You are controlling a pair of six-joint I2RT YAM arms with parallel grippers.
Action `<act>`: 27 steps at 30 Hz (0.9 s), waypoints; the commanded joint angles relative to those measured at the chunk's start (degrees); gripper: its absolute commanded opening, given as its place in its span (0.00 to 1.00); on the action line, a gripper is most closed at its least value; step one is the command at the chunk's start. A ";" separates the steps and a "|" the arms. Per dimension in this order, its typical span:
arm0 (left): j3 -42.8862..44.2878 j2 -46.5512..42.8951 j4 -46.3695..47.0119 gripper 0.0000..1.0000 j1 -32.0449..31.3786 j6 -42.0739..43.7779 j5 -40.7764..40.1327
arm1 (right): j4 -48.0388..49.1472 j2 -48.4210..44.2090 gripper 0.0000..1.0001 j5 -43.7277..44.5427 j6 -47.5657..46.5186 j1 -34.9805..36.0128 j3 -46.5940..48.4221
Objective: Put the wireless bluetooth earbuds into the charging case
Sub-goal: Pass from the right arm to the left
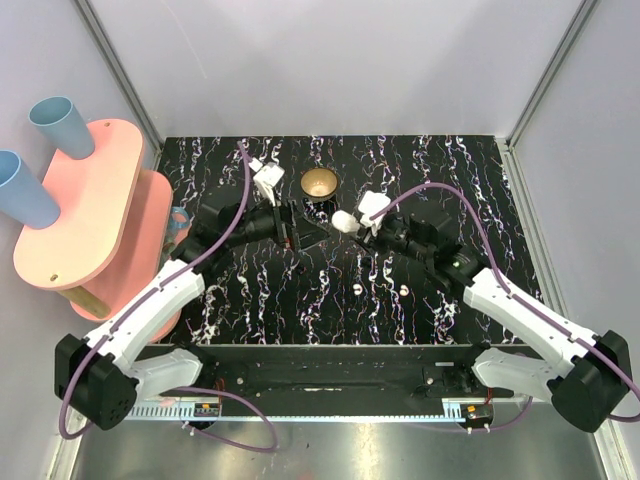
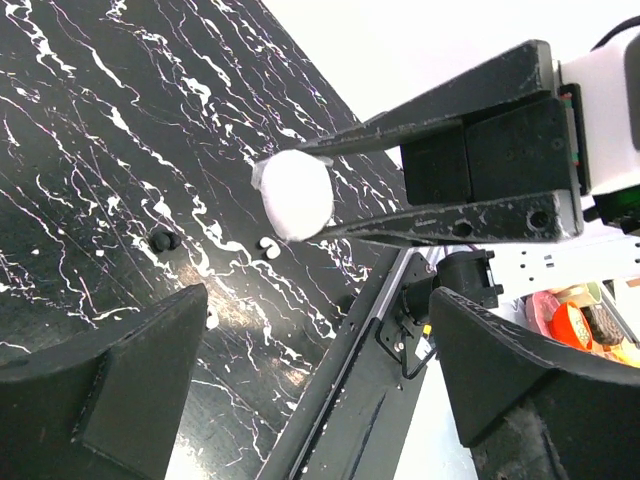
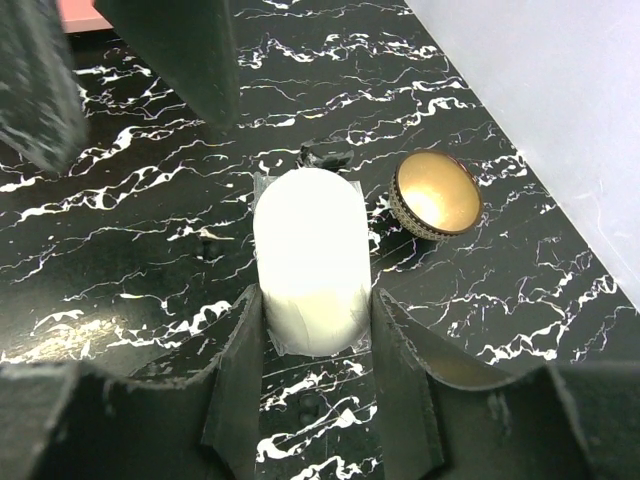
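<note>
Two earbuds (image 1: 359, 288) lying apart on black marbled table (image 1: 250, 300) nr front edge, right gripper (image 3: 315, 292) pinching white charging case (image 3: 310, 250) (held off the tabletop), brass bowl (image 1: 319, 183) just beyond, left gripper (image 2: 320, 385) w/ jaws spread wide, facing case, not touching

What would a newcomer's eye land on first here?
The white case, clamped in the right gripper mid-table, facing the open left gripper. Next, the gold bowl just behind them, and the pink stand with two blue cups at far left.
</note>
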 commanded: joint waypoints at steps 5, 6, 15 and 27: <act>3.05 3.99 4.60 0.91 -1.44 -2.68 -4.78 | 2.76 0.87 0.11 2.34 0.31 2.39 1.13; 3.14 4.34 5.12 0.90 -1.61 -2.95 -4.96 | 2.76 1.04 0.11 2.43 0.32 2.56 1.13; 4.46 7.50 6.53 0.79 -2.49 -4.27 -6.19 | 4.25 1.31 0.12 3.04 1.72 3.35 0.52; 5.34 9.62 6.88 0.61 -3.63 -4.36 -4.26 | 5.22 1.84 0.12 2.96 2.16 3.62 0.34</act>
